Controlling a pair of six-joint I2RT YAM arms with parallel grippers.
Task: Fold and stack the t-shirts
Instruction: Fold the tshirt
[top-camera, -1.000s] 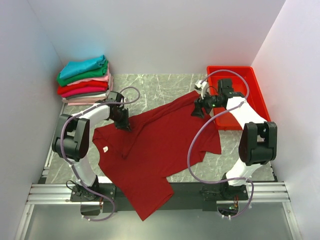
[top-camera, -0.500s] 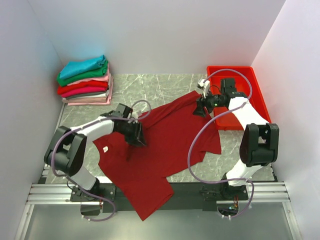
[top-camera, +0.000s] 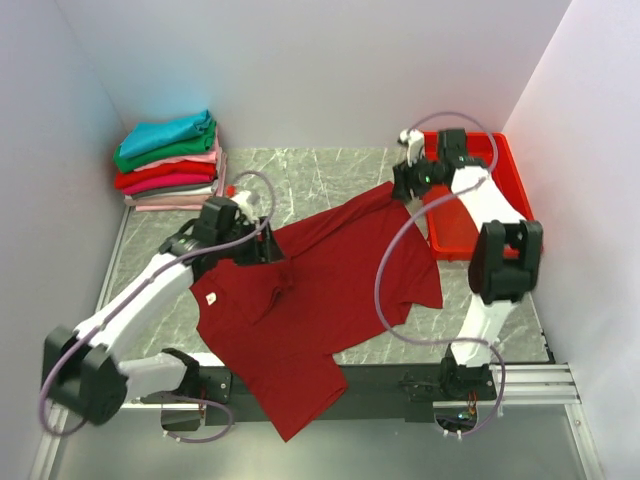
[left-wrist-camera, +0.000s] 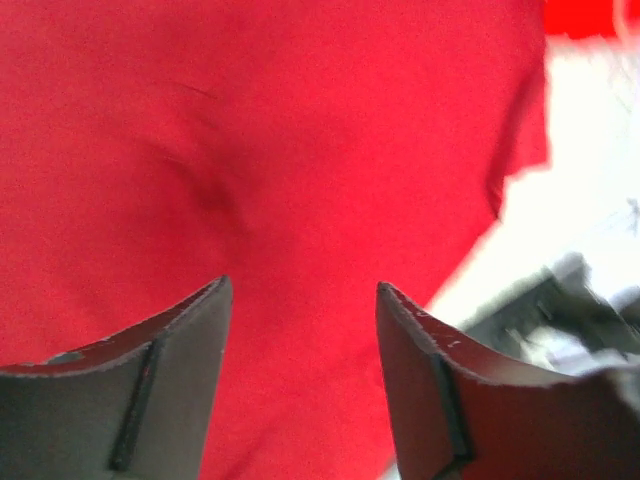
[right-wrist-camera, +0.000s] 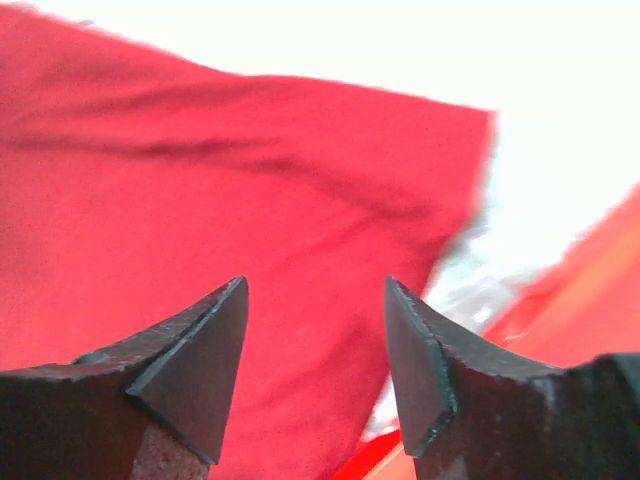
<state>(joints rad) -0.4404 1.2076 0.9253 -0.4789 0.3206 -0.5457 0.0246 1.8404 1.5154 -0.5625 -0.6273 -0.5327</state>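
Observation:
A large dark red t-shirt (top-camera: 330, 290) lies spread over the marble table, its lower end hanging past the near edge and its small white neck label (top-camera: 211, 298) at the left. Its left sleeve is folded inward into a small bunch (top-camera: 280, 292). My left gripper (top-camera: 264, 250) hovers over the shirt's upper left part, open, with only red cloth (left-wrist-camera: 300, 150) below its fingers. My right gripper (top-camera: 402, 188) is open above the shirt's far right corner (right-wrist-camera: 440, 150), holding nothing. Folded t-shirts are stacked (top-camera: 170, 160) at the back left, teal on top.
A rigid red plastic tray (top-camera: 500, 200) stands at the back right, just beyond the right gripper, and its edge shows in the right wrist view (right-wrist-camera: 560, 290). White walls close in the table on three sides. A metal rail (top-camera: 400, 385) runs along the near edge.
The left gripper carried the shirt's left sleeve inward, opened and let it go, then drew back up and left. The right gripper moved a little farther back over the shirt's far corner.

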